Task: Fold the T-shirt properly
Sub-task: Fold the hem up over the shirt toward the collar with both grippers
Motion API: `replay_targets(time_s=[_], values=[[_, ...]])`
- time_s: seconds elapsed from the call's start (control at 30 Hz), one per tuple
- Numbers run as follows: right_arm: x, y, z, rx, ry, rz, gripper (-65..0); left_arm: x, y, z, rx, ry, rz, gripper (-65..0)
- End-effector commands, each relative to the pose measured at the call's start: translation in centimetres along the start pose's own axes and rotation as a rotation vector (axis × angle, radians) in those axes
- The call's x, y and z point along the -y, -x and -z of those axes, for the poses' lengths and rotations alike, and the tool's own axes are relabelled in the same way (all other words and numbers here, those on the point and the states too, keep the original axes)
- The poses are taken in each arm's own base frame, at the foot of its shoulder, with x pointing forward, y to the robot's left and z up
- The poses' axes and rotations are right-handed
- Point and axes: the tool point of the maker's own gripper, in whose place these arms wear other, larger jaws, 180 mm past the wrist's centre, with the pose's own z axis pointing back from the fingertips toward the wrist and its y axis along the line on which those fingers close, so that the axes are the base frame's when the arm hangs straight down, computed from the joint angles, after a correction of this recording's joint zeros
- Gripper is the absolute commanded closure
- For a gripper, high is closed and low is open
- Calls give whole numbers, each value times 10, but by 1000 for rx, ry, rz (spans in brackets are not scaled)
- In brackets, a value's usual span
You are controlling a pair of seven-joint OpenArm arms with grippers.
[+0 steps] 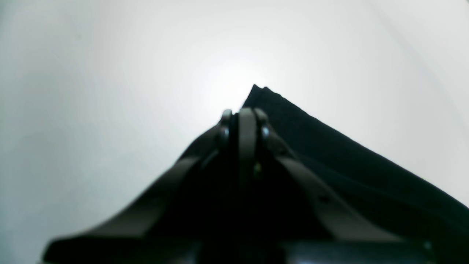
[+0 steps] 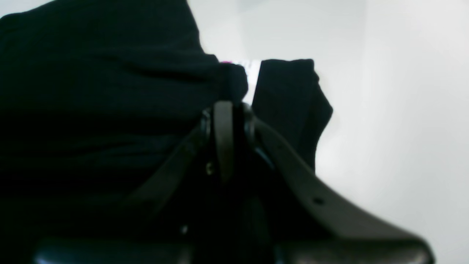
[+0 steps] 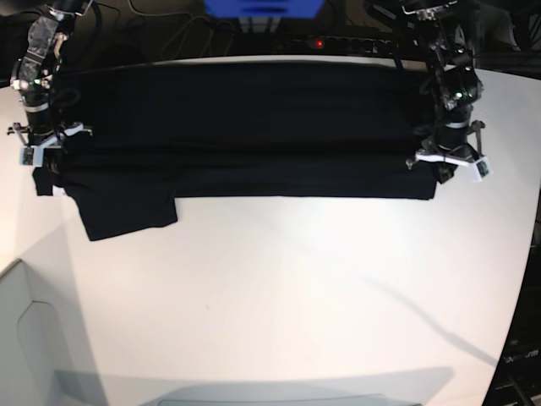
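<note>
Left wrist: left gripper point(image 1: 244, 119) pinched on T-shirt point(image 1: 329, 154) corner, cloth trailing right. Right wrist: right gripper point(image 2: 225, 113) clamped on bunched hem (white label beside). Base: long axis across table point(image 3: 279, 288), one arm per end.

Right pincer point(image 2: 224, 110) pinched on black T-shirt point(image 2: 91, 110) above white table point(image 2: 403, 128).
</note>
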Motion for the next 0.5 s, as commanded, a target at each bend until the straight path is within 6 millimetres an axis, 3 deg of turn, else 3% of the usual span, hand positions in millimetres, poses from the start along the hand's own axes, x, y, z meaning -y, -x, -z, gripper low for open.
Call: replay_targets(time_s=[0.0, 0.27, 0.47], values=[[8, -15, -1, 44, 15, -16, 0, 0, -16, -1, 53, 1, 12, 0], [9, -11, -5, 32, 13, -26, 0, -3, -10, 0, 37, -6, 11, 0], [-8, -27, -21, 78, -76, -62, 0, -10, 2, 4, 2, -21, 3, 0]])
